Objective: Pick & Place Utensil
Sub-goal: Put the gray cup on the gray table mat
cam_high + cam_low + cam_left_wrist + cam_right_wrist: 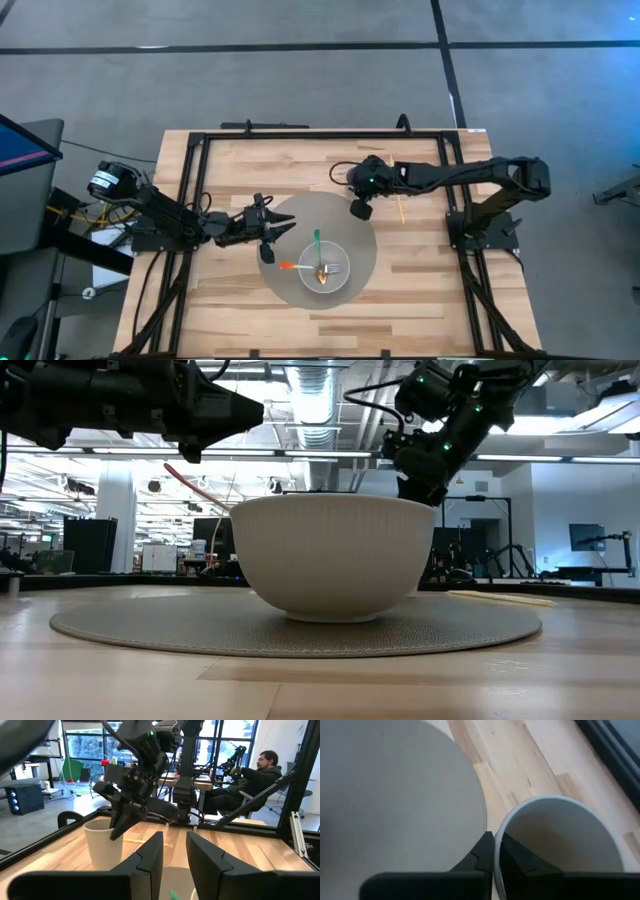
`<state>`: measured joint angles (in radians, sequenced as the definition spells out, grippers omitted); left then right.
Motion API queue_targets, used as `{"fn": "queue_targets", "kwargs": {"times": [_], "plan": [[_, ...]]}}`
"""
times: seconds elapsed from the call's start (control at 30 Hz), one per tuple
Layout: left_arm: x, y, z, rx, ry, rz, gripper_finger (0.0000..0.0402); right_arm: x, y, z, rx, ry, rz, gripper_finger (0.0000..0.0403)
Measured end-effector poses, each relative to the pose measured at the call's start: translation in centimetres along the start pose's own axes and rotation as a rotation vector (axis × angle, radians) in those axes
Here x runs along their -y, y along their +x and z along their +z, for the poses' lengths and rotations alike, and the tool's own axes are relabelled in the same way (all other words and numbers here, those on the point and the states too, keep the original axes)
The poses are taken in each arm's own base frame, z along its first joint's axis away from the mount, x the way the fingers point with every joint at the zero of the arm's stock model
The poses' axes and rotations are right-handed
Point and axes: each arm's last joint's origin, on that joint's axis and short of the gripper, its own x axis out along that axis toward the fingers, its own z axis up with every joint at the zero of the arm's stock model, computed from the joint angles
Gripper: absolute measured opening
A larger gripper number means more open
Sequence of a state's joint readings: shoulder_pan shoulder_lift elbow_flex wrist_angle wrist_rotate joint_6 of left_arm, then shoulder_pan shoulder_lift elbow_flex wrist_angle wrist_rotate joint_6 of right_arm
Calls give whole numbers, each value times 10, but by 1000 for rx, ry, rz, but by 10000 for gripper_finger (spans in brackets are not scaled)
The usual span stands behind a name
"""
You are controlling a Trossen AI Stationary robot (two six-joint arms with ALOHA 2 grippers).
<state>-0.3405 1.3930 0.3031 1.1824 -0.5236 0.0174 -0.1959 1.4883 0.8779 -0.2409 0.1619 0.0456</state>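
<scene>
A white bowl (323,268) stands on a round grey mat (300,215). It holds two utensils: a green-handled gold spoon and an orange-handled fork. My left gripper (272,236) hovers open over the mat, just left of the bowl. My right gripper (360,207) is at the mat's far right edge, shut on a white cup (560,840). The cup also shows in the left wrist view (102,845), standing on the wood. From above, the gripper hides it. My right gripper (494,851) pinches the white cup's rim (499,827), one finger (515,855) inside the cup and one (481,851) outside. It comes from above, pointing down. The cup is upright, and its base (105,866) seems to rest on the table beside the mat.
A thin yellow stick (400,208) lies on the wood right of the cup. A black frame (320,133) runs around the table. A person (260,770) sits beyond the table's right side. Bare wood lies on the near side of the mat.
</scene>
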Motion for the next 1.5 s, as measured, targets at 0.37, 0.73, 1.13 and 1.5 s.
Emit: {"fn": "queue_targets", "kwargs": {"times": [0.37, 0.73, 1.13, 1.5], "plan": [[0, 0, 0, 0, 0, 0, 86, -61, -31, 30, 103, -101, 154, 8], [0, 0, 0, 0, -47, -1, 86, -112, -45, 6, 100, -163, 149, 11], [0, 0, 0, 0, -59, -1, 86, -107, -43, -5, -10, -89, 98, 21], [0, 0, 0, 0, -59, -1, 86, -107, -43, -5, -7, -51, 99, 47]]}}
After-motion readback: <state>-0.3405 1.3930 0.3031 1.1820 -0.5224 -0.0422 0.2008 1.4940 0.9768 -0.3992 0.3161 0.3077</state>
